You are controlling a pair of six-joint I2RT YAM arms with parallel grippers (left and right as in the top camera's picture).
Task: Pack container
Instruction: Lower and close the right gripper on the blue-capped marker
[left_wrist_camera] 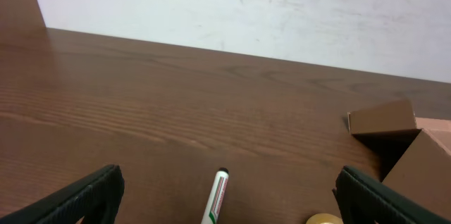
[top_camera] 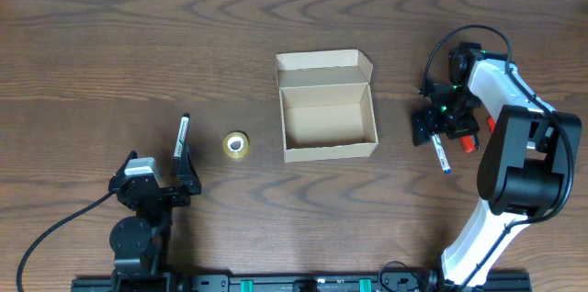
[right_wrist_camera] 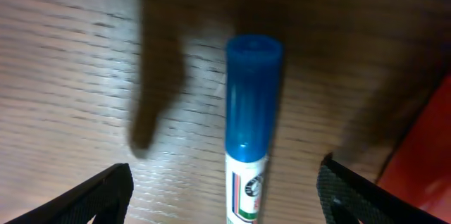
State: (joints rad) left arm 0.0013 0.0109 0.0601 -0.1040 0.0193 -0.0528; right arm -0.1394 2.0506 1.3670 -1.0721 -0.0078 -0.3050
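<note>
Right claw (right_wrist_camera: 227,194) hangs released, spread either side of the blue marker (right_wrist_camera: 250,146) beneath it. Off to its left, apart, sits the container (top_camera: 328,117), lid open. I judge it light, flimsy cardboard, easily shoved; I'd steady it by a wall.

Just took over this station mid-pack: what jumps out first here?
An open, empty box sits mid-table. The right tool, open, straddles a blue-capped marker right of the box, with a red thing beside it. Left of the box lie a tape roll and a black-capped marker, just ahead of the open left tool.
</note>
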